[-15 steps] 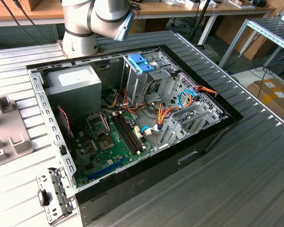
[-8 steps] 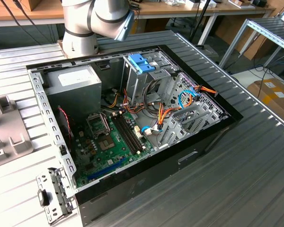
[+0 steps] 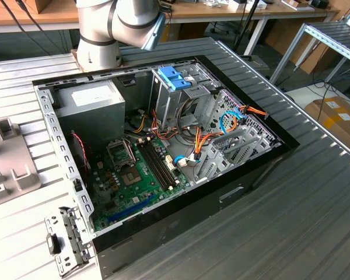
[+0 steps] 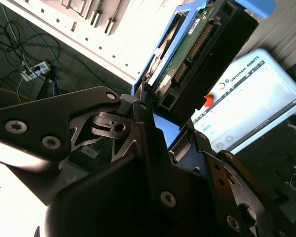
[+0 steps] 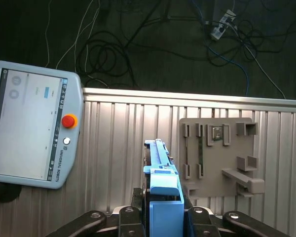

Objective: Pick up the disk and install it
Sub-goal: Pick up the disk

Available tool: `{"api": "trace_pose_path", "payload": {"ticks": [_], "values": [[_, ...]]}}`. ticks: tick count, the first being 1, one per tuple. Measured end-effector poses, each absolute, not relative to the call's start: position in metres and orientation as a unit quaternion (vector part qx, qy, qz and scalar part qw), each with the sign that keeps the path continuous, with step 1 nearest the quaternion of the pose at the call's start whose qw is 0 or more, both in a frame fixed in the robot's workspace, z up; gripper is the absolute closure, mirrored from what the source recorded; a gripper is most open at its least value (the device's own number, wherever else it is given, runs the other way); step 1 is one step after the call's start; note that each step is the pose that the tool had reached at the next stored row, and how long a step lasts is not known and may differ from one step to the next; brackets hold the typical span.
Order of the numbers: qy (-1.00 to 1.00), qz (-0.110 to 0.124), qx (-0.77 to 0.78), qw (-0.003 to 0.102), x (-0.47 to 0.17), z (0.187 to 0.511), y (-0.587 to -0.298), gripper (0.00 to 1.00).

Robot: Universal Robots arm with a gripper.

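The gripper (image 5: 163, 218) is closed on the disk (image 5: 163, 183), with a finger pressed against each side of the blue rails. In the first wrist view the disk is seen edge-on, its blue tab facing the camera. It is held clear above the ribbed metal table (image 5: 118, 128), with a teach pendant (image 5: 30, 129) lying off to one side and a grey fixture plate (image 5: 219, 153) to the other. In the second wrist view the gripper (image 4: 167, 129) clamps the disk (image 4: 197, 54) at one end; the green circuit board and connector edge of the disk are exposed, and the teach pendant (image 4: 251, 98) lies beyond it. In the exterior view the arm (image 3: 116, 23) stands at the far edge of the table. The open computer case (image 3: 221, 201) lies flat in front of it. Inside the case, the power-supply box (image 3: 90, 108) sits towards the exterior view's left, the motherboard (image 3: 134, 175) lies near, and a blue latch piece (image 3: 174, 77) sits on the far drive cage.
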State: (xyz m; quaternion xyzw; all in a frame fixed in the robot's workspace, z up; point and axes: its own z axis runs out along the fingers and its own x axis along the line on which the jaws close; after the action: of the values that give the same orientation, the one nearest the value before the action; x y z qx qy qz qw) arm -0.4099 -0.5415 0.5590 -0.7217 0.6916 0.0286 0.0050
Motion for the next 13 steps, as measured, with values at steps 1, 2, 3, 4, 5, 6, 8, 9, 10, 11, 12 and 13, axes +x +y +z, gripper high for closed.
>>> {"api": "trace_pose_path", "payload": {"ticks": [1, 2, 3, 4, 5, 6, 8, 9, 10, 11, 12, 13], "values": [[0.692, 0.029, -0.722, 0.005, -0.4099, 0.559, -0.5419, 0.63], [0.692, 0.029, -0.722, 0.005, -0.4099, 0.559, -0.5424, 0.63], [0.692, 0.029, -0.722, 0.005, -0.4099, 0.5591, -0.5428, 0.63], [0.692, 0.029, -0.722, 0.005, -0.4099, 0.559, -0.5434, 0.63], [0.692, 0.029, -0.722, 0.005, -0.4099, 0.559, -0.5438, 0.63], [0.692, 0.029, -0.722, 0.005, -0.4098, 0.559, -0.5444, 0.63], [0.692, 0.029, -0.722, 0.005, -0.4097, 0.559, -0.5455, 0.63], [0.692, 0.029, -0.722, 0.005, -0.4097, 0.559, -0.5461, 0.63], [0.692, 0.029, -0.722, 0.005, -0.4097, 0.559, -0.5465, 0.63], [0.692, 0.029, -0.722, 0.005, -0.4096, 0.559, -0.5469, 0.63], [0.692, 0.029, -0.722, 0.005, -0.4096, 0.559, -0.5476, 0.63], [0.692, 0.029, -0.722, 0.005, -0.4095, 0.559, -0.548, 0.63]]}}
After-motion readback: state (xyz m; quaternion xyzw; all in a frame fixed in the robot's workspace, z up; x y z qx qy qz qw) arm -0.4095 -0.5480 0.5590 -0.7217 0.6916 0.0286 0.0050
